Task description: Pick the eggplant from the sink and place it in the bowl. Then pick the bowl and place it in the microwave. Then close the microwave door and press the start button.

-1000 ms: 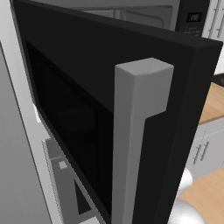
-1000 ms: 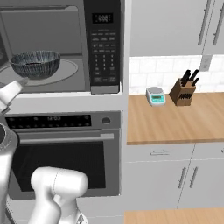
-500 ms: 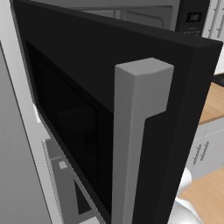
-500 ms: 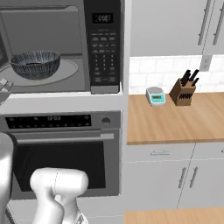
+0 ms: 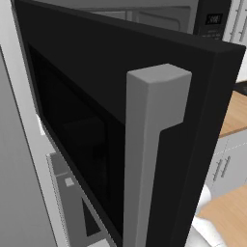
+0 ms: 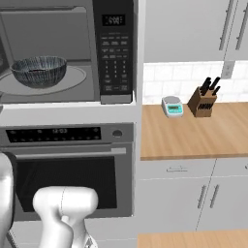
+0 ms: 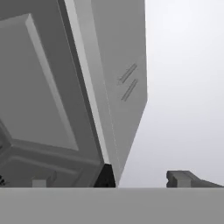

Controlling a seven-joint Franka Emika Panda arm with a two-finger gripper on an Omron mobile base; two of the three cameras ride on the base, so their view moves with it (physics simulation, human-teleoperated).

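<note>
The microwave (image 6: 68,53) stands open, and the bowl (image 6: 38,71) rests on its glass turntable, left of the keypad (image 6: 114,63). The eggplant is hidden from view, and the sink is out of view. The microwave door (image 5: 96,125) swings out wide toward the left base camera, its tall grey bar handle (image 5: 152,144) facing me. In the hand view my gripper (image 7: 144,177) is open with nothing between its fingertips (image 7: 183,178), and the microwave's grey inside and front edge stand just in front of it, to the left.
An oven (image 6: 72,164) with a wide handle sits under the microwave. To the right a wooden counter (image 6: 193,135) carries a small scale (image 6: 172,105) and a knife block (image 6: 203,99). Cabinets hang above and stand below it.
The white part of the arm seen at the left edge of the right base view beside the microwave has slid leftward out of that view. Door and bowl have not moved.
</note>
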